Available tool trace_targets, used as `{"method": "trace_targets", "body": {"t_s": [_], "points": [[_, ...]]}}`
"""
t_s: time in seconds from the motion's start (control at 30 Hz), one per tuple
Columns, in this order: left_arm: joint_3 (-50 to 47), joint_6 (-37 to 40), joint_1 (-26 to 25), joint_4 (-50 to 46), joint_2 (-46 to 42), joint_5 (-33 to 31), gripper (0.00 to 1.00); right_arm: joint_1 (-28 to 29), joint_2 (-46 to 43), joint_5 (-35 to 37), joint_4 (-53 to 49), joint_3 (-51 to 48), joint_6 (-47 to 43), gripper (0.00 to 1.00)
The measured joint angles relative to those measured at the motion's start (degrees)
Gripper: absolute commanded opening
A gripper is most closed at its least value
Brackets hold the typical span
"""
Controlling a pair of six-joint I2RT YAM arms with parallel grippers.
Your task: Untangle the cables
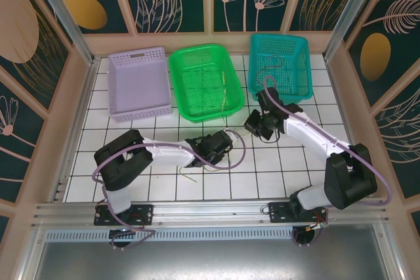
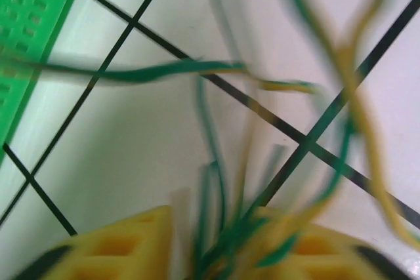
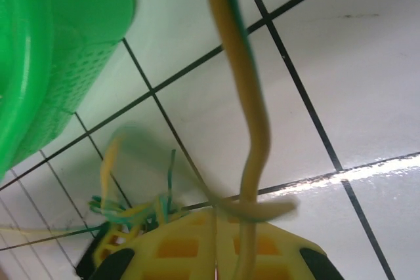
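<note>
A bundle of green and yellow cables rises out from between my left gripper's yellow fingers, which are closing on it. The strands fan out blurred over the white tiles. My right gripper is shut, pinching a single yellow cable that runs up and out of view. A green-and-yellow knot sits to its lower left. From above, the left gripper and right gripper hang close together just below the green basket.
Three baskets line the back: lilac, green, and teal. A thin wire lies in the teal one. A pale strand lies on the tiles by the left arm. Wooden walls close in both sides.
</note>
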Motion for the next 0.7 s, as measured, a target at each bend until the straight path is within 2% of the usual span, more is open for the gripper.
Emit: {"method": "trace_targets", "body": {"t_s": [0.03,0.1,0.23,0.37,0.57,0.7], "points": [[0.0,0.17,-0.07,0.33,-0.02,-0.11,0.0,-0.59,-0.02,-0.83,0.61,0.02,-0.02,0.0],[0.2,0.48,-0.17,1.22,-0.07,-0.13,0.0,-1.95,-0.13,-2.34,1.55,0.02,-0.11,0.03],[0.22,0.37,-0.17,2.64,-1.27,0.17,0.0,-5.18,-0.81,-4.76,1.88,0.07,-1.66,0.28],[0.44,-0.48,0.28,2.45,-3.37,1.57,0.0,-6.86,-4.79,-4.48,1.77,0.09,-3.72,0.42],[2.43,-3.1,2.89,2.08,-6.49,5.97,0.0,-5.88,-17.7,-1.27,4.52,-3.98,-5.31,0.47],[2.97,-4.63,3.85,1.95,-8.26,8.63,0.0,-0.68,-32.33,0.7,10.6,-16.55,-6.69,0.53]]}}
